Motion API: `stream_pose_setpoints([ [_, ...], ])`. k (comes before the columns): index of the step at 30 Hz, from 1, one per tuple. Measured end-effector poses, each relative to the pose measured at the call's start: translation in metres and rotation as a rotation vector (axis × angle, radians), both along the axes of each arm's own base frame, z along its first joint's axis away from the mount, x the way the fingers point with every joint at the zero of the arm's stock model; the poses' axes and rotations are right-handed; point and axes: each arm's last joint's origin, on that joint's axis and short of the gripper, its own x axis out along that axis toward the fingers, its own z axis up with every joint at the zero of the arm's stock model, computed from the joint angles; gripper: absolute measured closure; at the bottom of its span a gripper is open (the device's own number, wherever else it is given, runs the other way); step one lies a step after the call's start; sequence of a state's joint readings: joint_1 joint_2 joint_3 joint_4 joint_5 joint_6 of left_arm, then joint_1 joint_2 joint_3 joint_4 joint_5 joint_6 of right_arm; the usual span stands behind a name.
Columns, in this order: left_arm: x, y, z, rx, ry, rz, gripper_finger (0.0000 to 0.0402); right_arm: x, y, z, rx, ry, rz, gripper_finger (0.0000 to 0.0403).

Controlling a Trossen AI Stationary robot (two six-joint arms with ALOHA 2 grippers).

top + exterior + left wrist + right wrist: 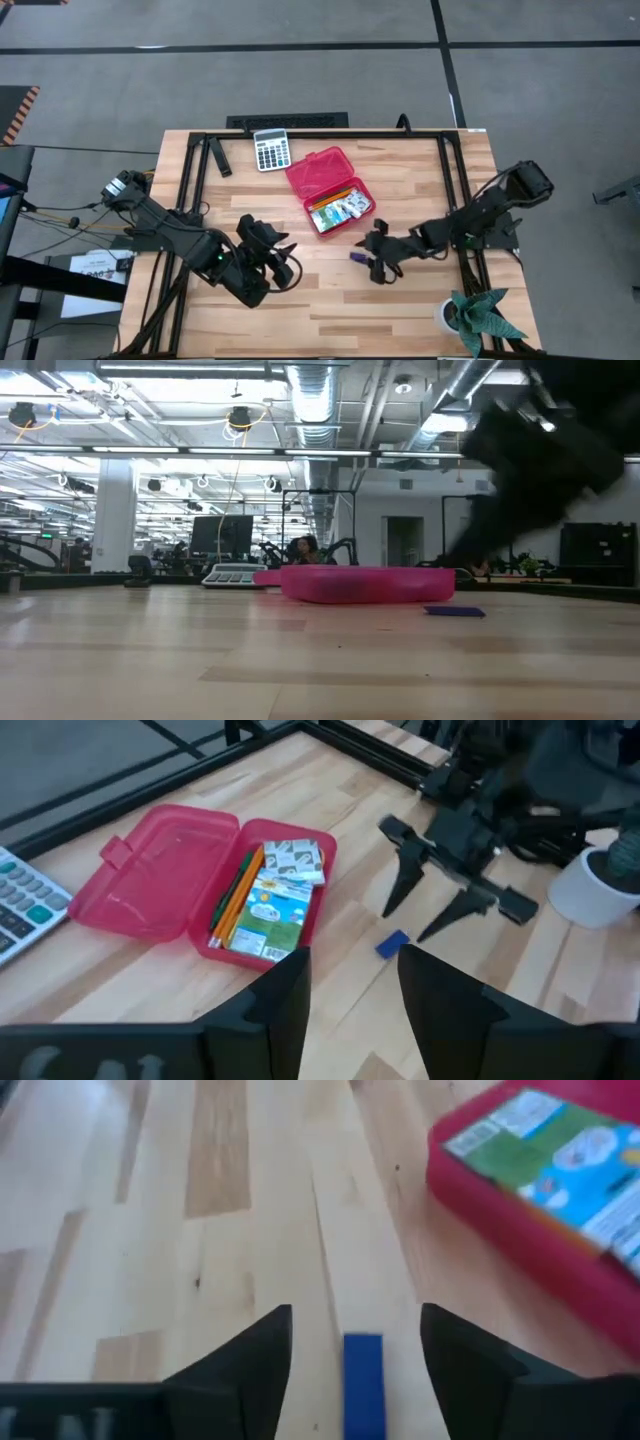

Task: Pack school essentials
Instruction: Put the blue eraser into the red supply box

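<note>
Right gripper (368, 254) jaws spread wide around blue piece (363, 1380), left gripper (290, 262) jaws parted, empty

The right pincer (377, 250) is hanging spread over the blue piece (356, 256), which is lying on bare worktop (400, 310) just beside the open red case (330, 190). The case (packets and pencils filling its tray) is blocking the far side; the left pincer (285, 262) is high up, off to the left.
</note>
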State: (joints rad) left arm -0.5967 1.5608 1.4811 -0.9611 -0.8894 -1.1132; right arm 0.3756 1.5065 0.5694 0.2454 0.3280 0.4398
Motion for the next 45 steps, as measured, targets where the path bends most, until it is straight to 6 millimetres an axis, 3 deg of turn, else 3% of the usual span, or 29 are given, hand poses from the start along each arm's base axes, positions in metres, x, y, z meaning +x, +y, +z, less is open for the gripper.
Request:
stream_pose_setpoints([
  [3, 0.002, 0.003, 0.000, -0.001, 0.000, 0.011, 0.0251, -0.022, -0.002, -0.023, -0.027, -0.020, -0.020, 0.0170],
  [8, 0.006, 0.010, 0.000, -0.010, 0.001, 0.039, 0.0250, -0.041, -0.002, -0.045, -0.052, -0.087, -0.001, 0.0179],
  [21, 0.009, 0.024, -0.003, -0.053, 0.031, 0.096, 0.0250, -0.022, 0.010, -0.092, -0.120, -0.132, -0.062, 0.0186],
  [24, 0.009, 0.024, -0.003, -0.054, 0.035, 0.097, 0.0250, -0.022, 0.013, -0.102, -0.125, -0.129, -0.151, 0.0210],
  [27, 0.009, 0.024, -0.004, -0.061, 0.045, 0.092, 0.0250, -0.025, 0.017, -0.108, -0.134, -0.141, -0.199, 0.0260],
  [33, 0.009, 0.024, -0.004, -0.084, 0.046, 0.092, 0.0250, -0.026, 0.018, -0.107, -0.148, -0.154, -0.209, 0.0346],
  [45, 0.009, 0.024, -0.004, -0.085, 0.041, 0.098, 0.0250, -0.024, 0.012, -0.078, -0.085, -0.125, -0.154, 0.0351],
])
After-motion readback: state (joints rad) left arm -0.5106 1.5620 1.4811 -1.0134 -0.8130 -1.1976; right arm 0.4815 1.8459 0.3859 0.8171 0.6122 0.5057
